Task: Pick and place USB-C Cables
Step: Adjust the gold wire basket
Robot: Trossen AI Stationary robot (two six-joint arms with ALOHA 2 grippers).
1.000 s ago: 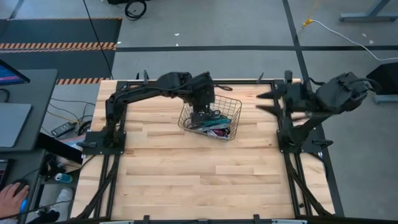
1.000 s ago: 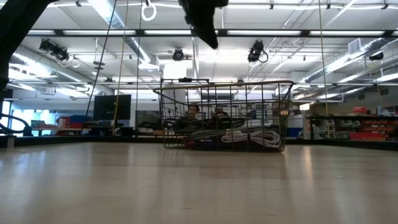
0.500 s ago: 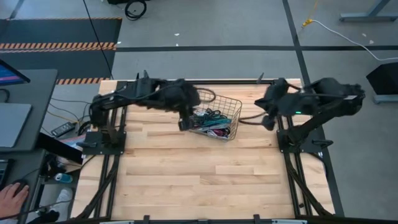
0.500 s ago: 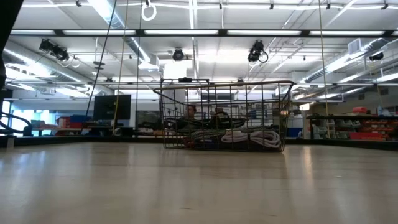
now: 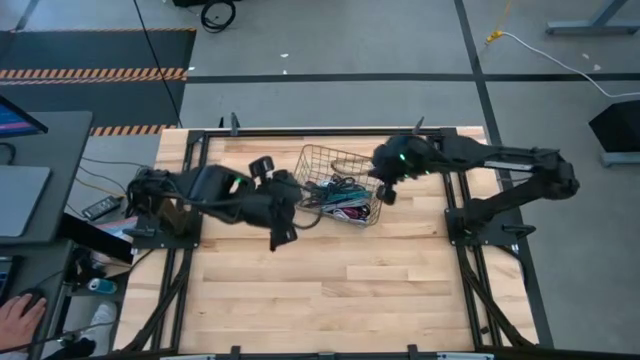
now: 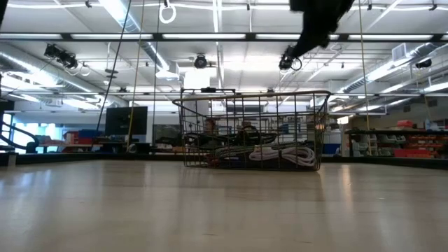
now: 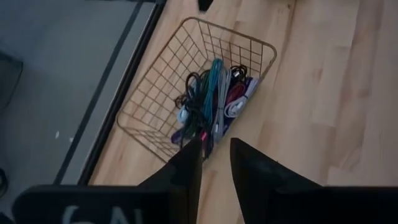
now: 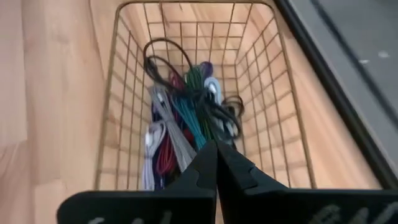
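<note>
A wire-mesh basket (image 5: 340,160) stands on the wooden table near the far edge. In it lie several USB-C cables (image 5: 342,202) in black, teal, purple, magenta and pale grey, tangled on its floor (image 8: 186,106). My right gripper (image 5: 383,192) hangs shut above the basket's right end, pointing slantwise down at the cables (image 7: 211,99). My left gripper (image 5: 277,240) is left of the basket and nearer the table's front edge. Its fingers (image 7: 193,158) stand a narrow gap apart with nothing visible between them. The low view shows only the right gripper (image 6: 308,42), above the basket's rim (image 6: 252,94).
Bare wood stretches from the basket to the near edge (image 5: 330,300). A black frame runs along the table's far edge (image 5: 320,130), and the arm bases stand at both sides. A desk with a screen and a person's hand (image 5: 15,315) lie beyond the left edge.
My left gripper has left its place above the basket and gone toward the table's left and near edge, rolling as it went. My right gripper has swung in from the right edge toward the basket, sunk, tipped downward and shut. The basket and cables have stayed put.
</note>
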